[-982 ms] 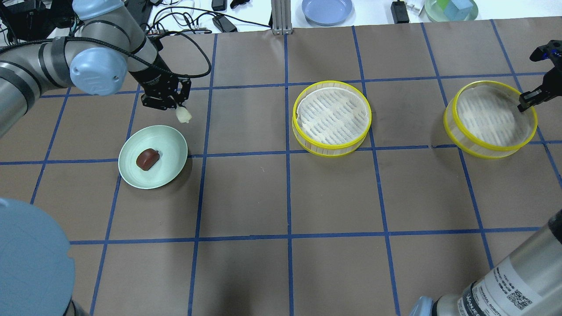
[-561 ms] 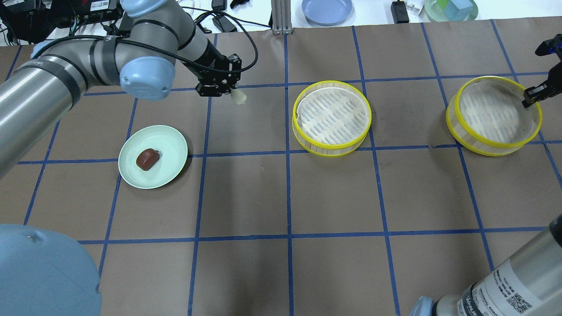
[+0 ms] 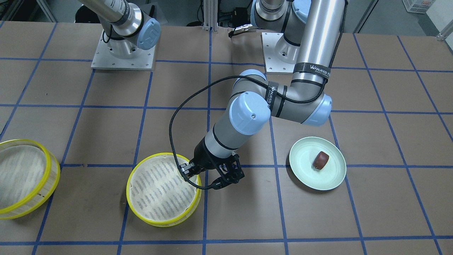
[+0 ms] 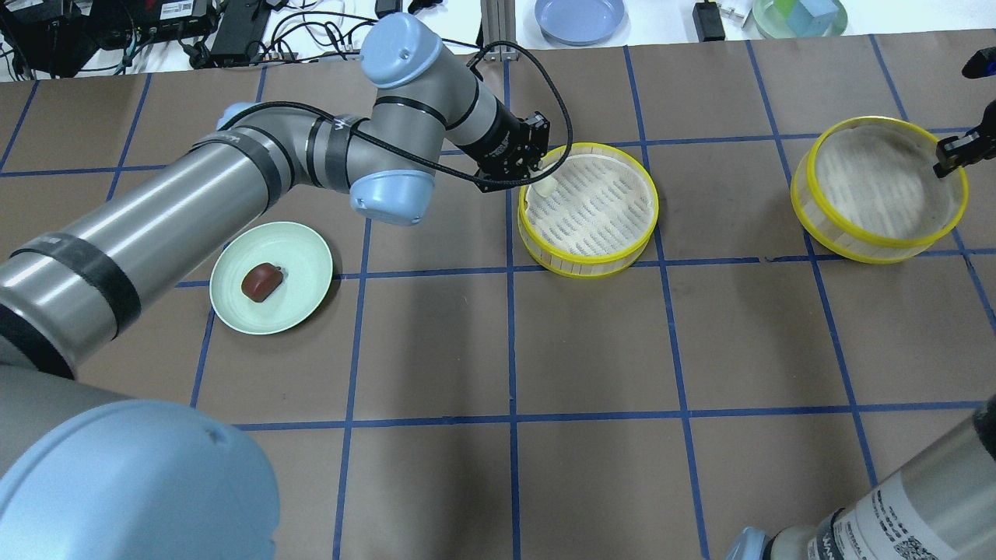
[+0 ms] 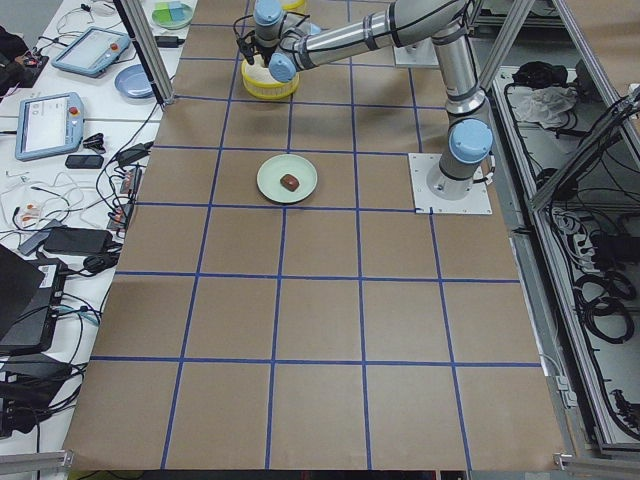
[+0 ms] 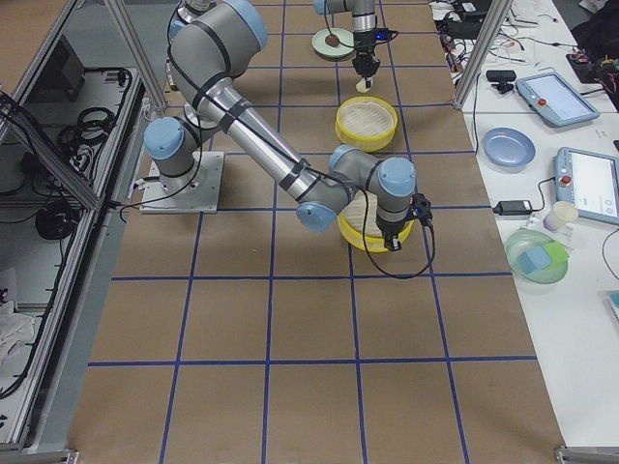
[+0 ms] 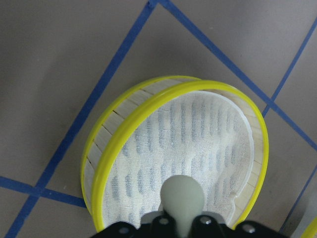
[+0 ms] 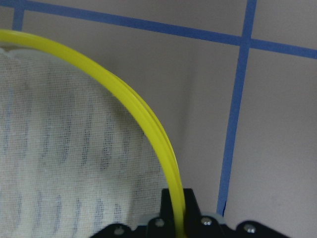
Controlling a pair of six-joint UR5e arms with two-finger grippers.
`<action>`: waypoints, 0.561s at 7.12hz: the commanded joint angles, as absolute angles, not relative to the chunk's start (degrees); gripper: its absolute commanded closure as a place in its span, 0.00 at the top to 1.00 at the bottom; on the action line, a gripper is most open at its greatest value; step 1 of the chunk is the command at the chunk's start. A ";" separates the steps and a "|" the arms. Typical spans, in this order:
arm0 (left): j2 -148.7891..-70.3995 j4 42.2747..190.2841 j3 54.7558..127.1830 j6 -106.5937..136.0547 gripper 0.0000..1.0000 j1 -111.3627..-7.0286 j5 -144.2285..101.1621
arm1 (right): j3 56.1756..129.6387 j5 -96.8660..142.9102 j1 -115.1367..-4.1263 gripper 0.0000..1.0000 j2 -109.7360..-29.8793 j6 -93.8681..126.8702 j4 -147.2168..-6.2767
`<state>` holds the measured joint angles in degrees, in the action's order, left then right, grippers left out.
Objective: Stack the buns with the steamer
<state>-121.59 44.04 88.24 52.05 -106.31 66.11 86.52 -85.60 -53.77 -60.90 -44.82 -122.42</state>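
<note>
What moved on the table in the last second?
The left pincer, holding the cream bun, swung right from beside the green plate to over the edge of the middle tray. The right pincer, gripping the rim of the other tray, shifted it slightly. The brown bun, plate and middle tray stayed put.

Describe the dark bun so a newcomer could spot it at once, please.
On the brown, blue-gridded table, find the round mint-green plate. The glossy reddish-brown oval bun lies alone on it; the pale cream bun is in the left gripper, over a yellow-rimmed steamer tray.
</note>
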 commanded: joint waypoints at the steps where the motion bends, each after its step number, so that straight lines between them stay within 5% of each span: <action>1: -124.36 41.76 88.16 52.56 0.74 -107.93 65.83 | 86.66 -85.61 -55.45 0.03 -63.19 -41.50 -120.41; 2: -124.45 41.14 87.98 53.52 0.99 -108.19 65.92 | 86.66 -85.61 -55.89 0.04 -63.63 -40.27 -120.32; 4: -124.19 40.78 87.54 53.96 1.00 -108.37 65.66 | 86.84 -85.78 -56.51 0.04 -64.16 -38.76 -120.15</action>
<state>-124.27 41.12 87.77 53.67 -108.26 65.77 86.77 -85.69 -56.04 -63.71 -39.52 -120.24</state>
